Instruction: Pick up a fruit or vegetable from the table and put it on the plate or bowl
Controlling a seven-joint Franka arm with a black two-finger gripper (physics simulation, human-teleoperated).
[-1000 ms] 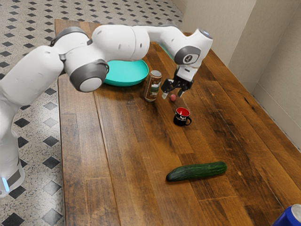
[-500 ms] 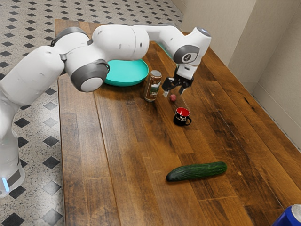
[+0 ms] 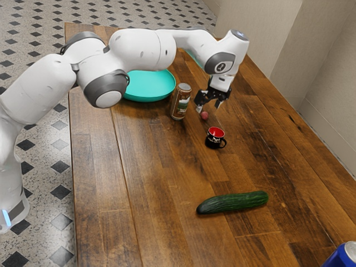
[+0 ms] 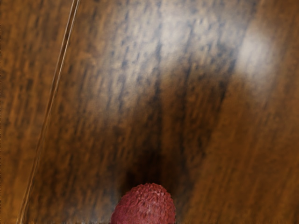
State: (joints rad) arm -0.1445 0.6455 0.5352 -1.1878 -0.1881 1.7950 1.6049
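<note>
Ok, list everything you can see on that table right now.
plate: one, teal, far end of the table, partly behind the arm
tin can: one, brown and green, upright, beside the plate
small fruit: one, dark red, bumpy, on the wood between tin can and mug
mug: one, black with red inside, near the fruit
cucumber: one, dark green, lying at the near end
drink can: one, blue, exterior view's lower right corner
table: one, brown planks
arm: one, white and grey
pincer: one, black, open, just above the fruit
</note>
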